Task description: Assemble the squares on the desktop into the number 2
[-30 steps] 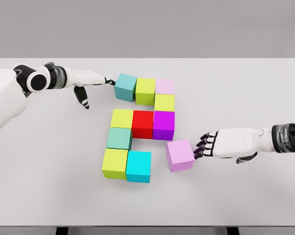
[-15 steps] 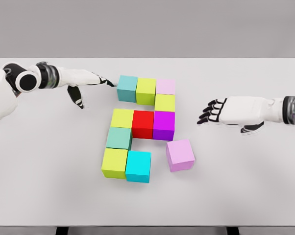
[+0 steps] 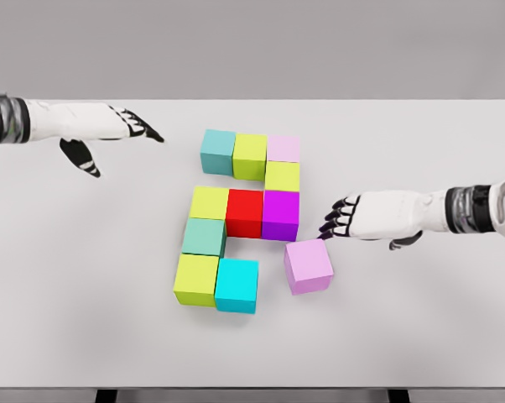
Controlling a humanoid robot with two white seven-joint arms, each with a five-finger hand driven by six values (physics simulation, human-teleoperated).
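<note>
Coloured cubes lie on the white table (image 3: 85, 277). A teal cube (image 3: 218, 151), a lime cube (image 3: 250, 155) and a pale pink cube (image 3: 283, 149) form the top row. Under it sit a yellow-green cube (image 3: 282, 175), then a yellow cube (image 3: 209, 202), a red cube (image 3: 245, 211) and a purple cube (image 3: 280, 213). Below are a sea-green cube (image 3: 205, 237), a lime cube (image 3: 197, 279) and a cyan cube (image 3: 237, 285). A lilac cube (image 3: 308, 265) lies askew, apart from the cyan one. My right hand (image 3: 341, 220) hovers open just above and right of it. My left hand (image 3: 122, 134) is open, left of the teal cube.
The table's front edge (image 3: 252, 387) runs along the bottom of the view, and a grey wall stands behind its far edge.
My left hand has drawn back leftward from the teal cube. My right hand rose from the lilac cube, then came down again near its upper right corner.
</note>
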